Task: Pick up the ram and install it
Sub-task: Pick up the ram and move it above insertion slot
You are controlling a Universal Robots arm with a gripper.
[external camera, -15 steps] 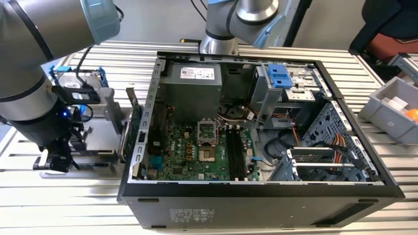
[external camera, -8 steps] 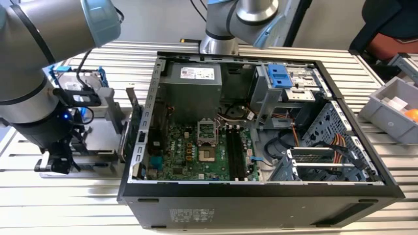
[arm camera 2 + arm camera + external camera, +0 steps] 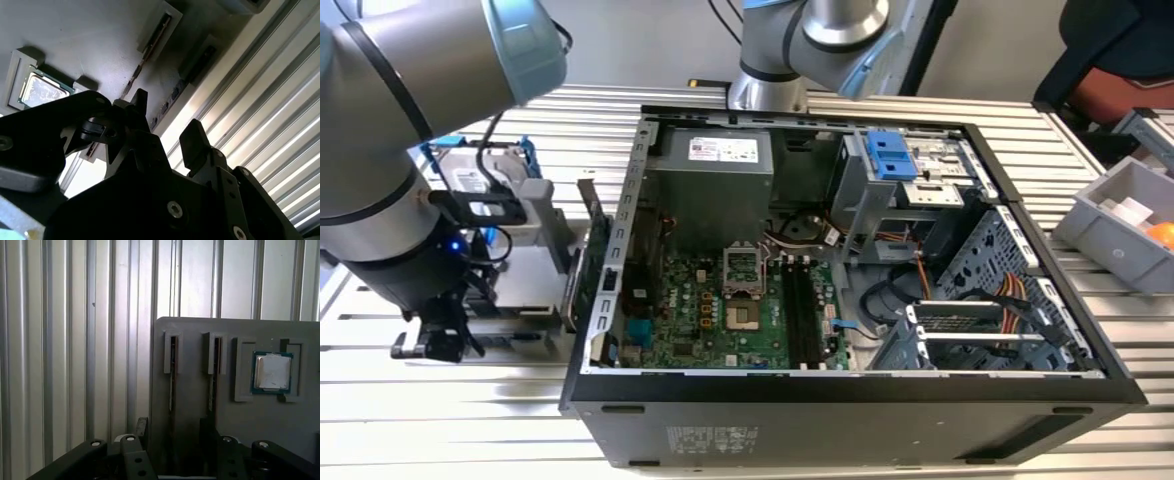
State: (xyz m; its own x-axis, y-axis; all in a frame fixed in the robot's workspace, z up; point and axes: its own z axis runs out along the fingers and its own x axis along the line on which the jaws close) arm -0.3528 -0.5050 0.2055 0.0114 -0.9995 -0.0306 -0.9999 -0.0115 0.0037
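Progress nil: gripper (image 3: 174, 426) is hovering with fingers (image 3: 141, 426) spread either side of the ram (image 3: 172, 380), which is standing edgewise in a grey holder (image 3: 192, 390) outside the computer case (image 3: 854, 400); apparently not touching it. Lifting and fitting are both pending

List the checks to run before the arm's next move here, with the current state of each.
1. Gripper open: ok, fingers apart in both wrist views.
2. Thin dark ram stick between the fingers: ok in the first wrist view.
3. Stick upright in the grey slotted holder plate: ok.
4. Clearance from the neighbouring second stick: cannot tell.
5. Black computer case open, black motherboard slots exposed: ok in the exterior view.
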